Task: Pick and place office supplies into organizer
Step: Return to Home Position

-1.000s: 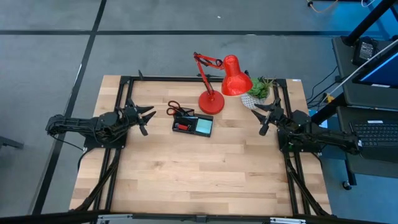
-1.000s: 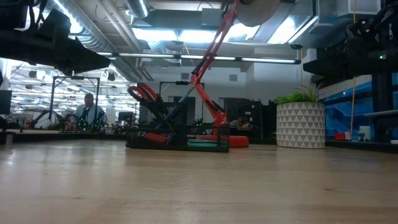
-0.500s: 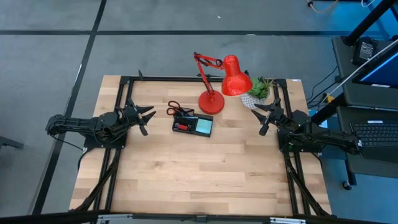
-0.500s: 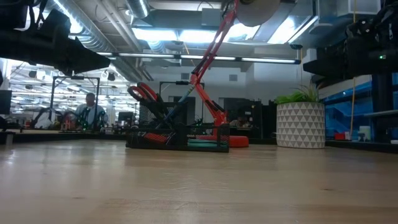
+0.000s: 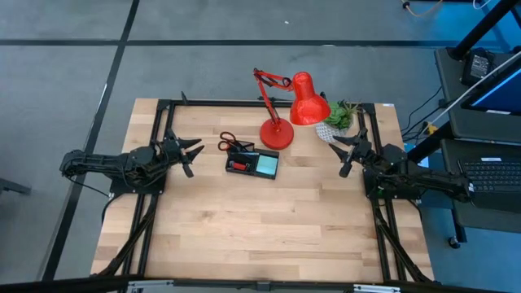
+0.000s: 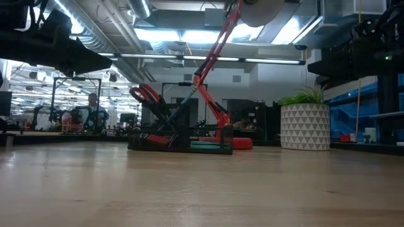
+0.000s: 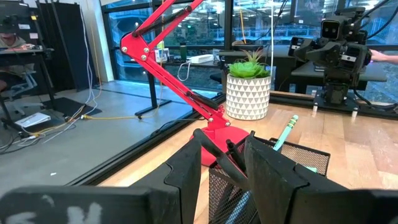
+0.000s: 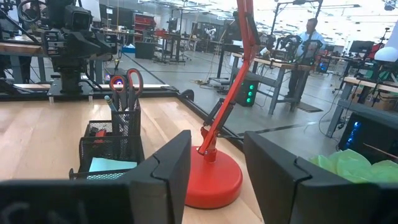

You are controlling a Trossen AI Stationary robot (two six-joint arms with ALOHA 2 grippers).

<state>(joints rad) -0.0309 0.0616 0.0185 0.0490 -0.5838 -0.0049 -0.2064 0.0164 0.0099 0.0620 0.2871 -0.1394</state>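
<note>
All visible supplies sit inside the organizer (image 5: 252,164), a low black wire-mesh tray just far of the table's (image 5: 260,236) centre. The red-handled scissors (image 5: 228,140) stand upright, handles up, in its tall mesh cup at the far-left corner. The cyan sticky-note pad (image 5: 266,165) lies flat in the right compartment, and a small red block (image 5: 237,166) lies in the left one. A light-blue pen (image 7: 286,130) leans out of the mesh.

Over the last second nothing on the table has shifted, and both arms keep the same folded pose. Only a blurred person (image 6: 93,112) in the room far behind has moved. I judge the placing done and the arms already back at rest, with no loose item on the pale wood-grain boards.

Just far-right of the tray is the glossy round base of the red desk lamp (image 5: 281,130), and beyond it a plant in a white patterned pot (image 5: 342,115).

The left gripper (image 5: 195,159) waits well left of the tray, fingers spread and empty. The right gripper (image 5: 337,156) waits well right of it, likewise spread and empty.
</note>
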